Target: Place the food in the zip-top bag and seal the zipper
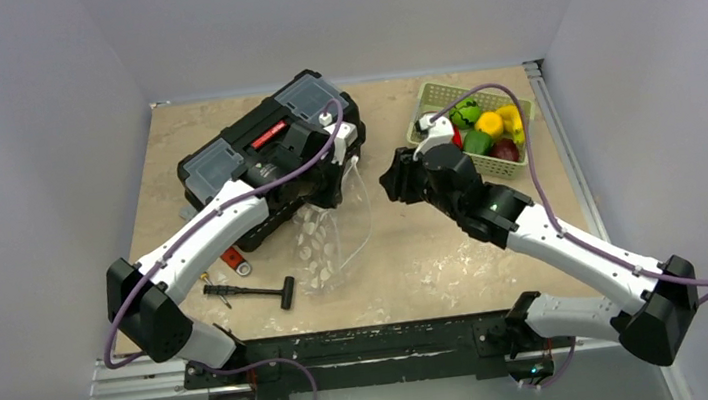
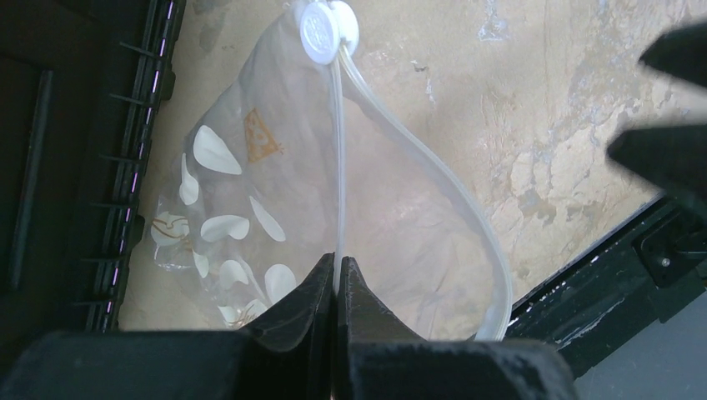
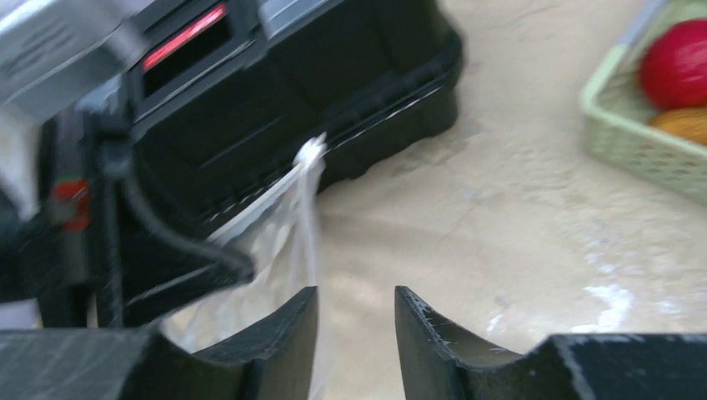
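**Bag held at its mouth – food in the basket**

The zip-top bag point(image 1: 332, 235) is a clear, crinkled pouch printed with white dots and small orange marks. It sits left of centre in the overhead view, just right of the black toolbox point(image 1: 259, 150), with its lower end on the bench point(image 1: 436, 251). In the left wrist view its mouth gapes. One side of the zipper point(image 2: 340, 167) runs straight down the frame from a round white slider point(image 2: 327, 29) at the top, and the other side bows out to the right.

The left gripper point(image 2: 336, 273) is closed tight on the straight side of the zipper at the lower middle of its own view, the jaws meeting with only the strip between them.

The right gripper point(image 3: 356, 304) stands narrowly parted with nothing between its fingers – bare bench shows through the gap. In the overhead view it sits right of the bag and apart from it, between the bag and the pale green basket point(image 1: 430, 93).

The food point(image 1: 485, 130) lies in that basket at upper right, well apart from the bag.
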Robot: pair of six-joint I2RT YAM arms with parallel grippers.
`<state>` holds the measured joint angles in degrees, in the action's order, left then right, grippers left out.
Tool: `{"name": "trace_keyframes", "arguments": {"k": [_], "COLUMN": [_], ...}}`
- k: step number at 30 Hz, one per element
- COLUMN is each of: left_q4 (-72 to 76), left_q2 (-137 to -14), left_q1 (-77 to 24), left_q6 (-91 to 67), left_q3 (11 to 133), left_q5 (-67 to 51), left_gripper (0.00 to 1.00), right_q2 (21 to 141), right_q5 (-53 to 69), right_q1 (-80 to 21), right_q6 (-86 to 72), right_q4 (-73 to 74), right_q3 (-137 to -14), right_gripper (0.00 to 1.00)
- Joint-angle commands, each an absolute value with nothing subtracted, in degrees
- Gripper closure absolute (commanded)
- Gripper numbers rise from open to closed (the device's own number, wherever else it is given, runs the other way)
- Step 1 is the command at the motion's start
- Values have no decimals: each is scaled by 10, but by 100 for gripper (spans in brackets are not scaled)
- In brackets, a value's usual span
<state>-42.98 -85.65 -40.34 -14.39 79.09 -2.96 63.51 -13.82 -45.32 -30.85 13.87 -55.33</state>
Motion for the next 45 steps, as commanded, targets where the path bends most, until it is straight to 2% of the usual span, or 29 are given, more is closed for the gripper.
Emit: {"name": "trace_keyframes", "arguments": {"k": [1, 8, 11, 12, 13, 26, 34, 38, 42, 45], "left_q4": [-441, -445, -447, -446, -446, -449, -450, -448, -451, -451], "left_q2": [-857, -856, -854, -854, -855, -854, -859, -861, -861, -859], "left_q1": [-404, -404, -404, -405, -405, -404, -405, -404, -405, -405], "left_q6": [-149, -152, -153, -153, -152, -160, -164, -167, -167, -166], "left_q3": [828, 831, 829, 830, 832, 838, 839, 837, 838, 839], "left_q5": [-35, -42, -40, -39, -39, -68, -81, -84, -86, -87], "left_gripper": [100, 100, 100, 100, 100, 100, 100, 100, 100, 100], "right_q2": [644, 744, 811, 835, 861, 1152, 1159, 1161, 1171, 1180], "right_q5": [-239, -224, -328, -353, -373, -616, -663, -636, -622, -616], "right_q1": [-394, -201, -159, -146, -133, -88, -82, -72, -63, -63], "right_q6": [-289, -317, -325, -318, -313, -261, -243, -241, -248, -242], "right_q4": [127, 98, 150, 160, 174, 316, 274, 260, 244, 222], "right_q3": [-585, -621, -682, -698, -717, -950, -909, -898, -880, -873], "right_gripper": [58, 37, 12, 5, 4, 7, 7, 5, 12, 28]}}
